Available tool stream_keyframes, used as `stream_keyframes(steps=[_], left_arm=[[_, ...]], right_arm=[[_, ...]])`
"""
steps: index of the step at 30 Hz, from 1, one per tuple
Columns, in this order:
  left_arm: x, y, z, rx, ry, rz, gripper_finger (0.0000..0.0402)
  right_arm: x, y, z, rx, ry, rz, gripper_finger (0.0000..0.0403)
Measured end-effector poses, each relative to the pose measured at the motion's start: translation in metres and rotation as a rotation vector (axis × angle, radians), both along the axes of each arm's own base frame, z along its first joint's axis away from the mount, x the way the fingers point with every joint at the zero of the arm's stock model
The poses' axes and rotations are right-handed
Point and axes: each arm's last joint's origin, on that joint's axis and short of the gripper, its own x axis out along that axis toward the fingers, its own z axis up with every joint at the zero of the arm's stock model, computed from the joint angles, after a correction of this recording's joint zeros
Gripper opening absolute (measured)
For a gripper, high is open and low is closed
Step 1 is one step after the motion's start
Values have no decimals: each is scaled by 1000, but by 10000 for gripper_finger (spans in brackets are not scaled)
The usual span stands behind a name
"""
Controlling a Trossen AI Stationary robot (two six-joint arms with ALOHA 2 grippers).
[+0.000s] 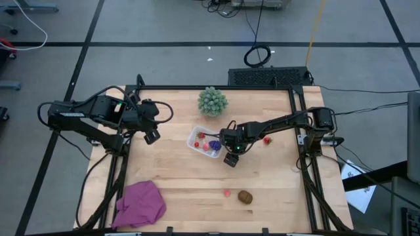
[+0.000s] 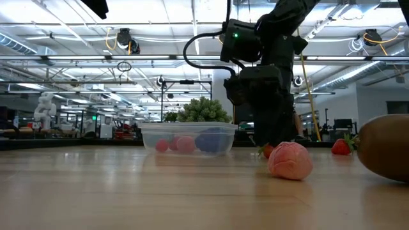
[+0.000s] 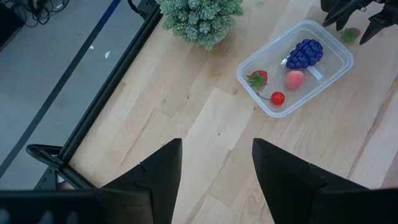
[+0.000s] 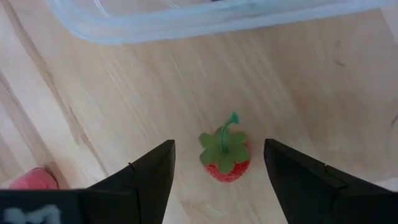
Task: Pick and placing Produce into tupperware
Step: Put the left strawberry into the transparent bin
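Note:
The clear tupperware sits mid-table and holds a purple grape bunch, a strawberry, a pink piece and a red cherry. My right gripper is open, pointing down just beside the tupperware's near right corner. Its fingers stand on either side of a small strawberry that lies on the table, without touching it. A second strawberry, a pink piece and a brown oval piece lie loose on the wood. My left gripper is open and waits raised at the table's left.
A pale-green spiky ball stands at the far edge behind the tupperware. A magenta cloth lies at the near left corner. Black frame rails run along the table's edges. Bare wood lies between the tupperware and the near pieces.

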Motion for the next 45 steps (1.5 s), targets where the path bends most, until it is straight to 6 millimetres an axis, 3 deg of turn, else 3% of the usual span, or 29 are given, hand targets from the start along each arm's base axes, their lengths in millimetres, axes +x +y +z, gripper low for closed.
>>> stream_keyframes(steps=[9,26,45], left_arm=[[0,0,0,0,0,0,197],[1,0,0,-1,-6,0,194],[1,0,0,-1,-7,0,194]], right_arm=[[-11,1,-11,5,37,-18,235],[-10,1,-13,7,25,-21,233],[-10,1,-13,0,18,-23,130]])
